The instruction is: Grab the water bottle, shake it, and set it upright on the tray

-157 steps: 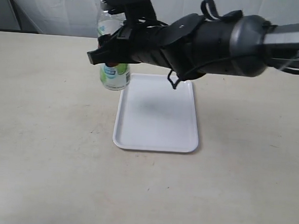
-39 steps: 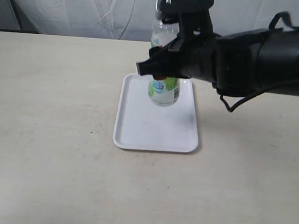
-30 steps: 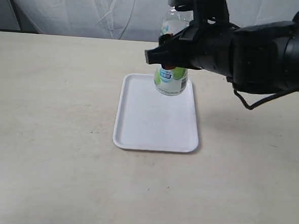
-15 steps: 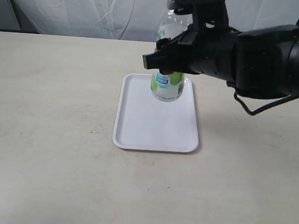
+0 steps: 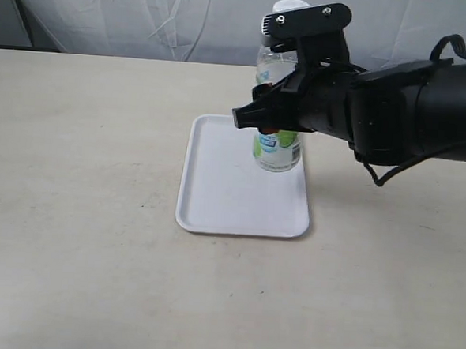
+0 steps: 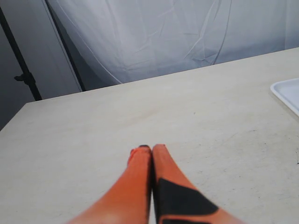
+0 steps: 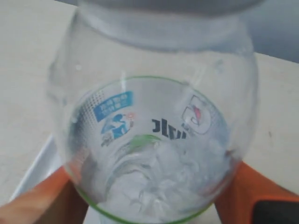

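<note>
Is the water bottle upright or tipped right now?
The water bottle is upright: white cap on top, label below, right gripper clamping it over the tray. Base touching tray: cannot tell.

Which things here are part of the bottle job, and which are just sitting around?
Job: water bottle; tray; right gripper, holding the bottle.
Just there: left gripper, shut; table; white backdrop cloth.

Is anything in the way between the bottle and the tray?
No, nothing visible. The right gripper holds the water bottle upright over the tray, and the tray under it is bare.
</note>
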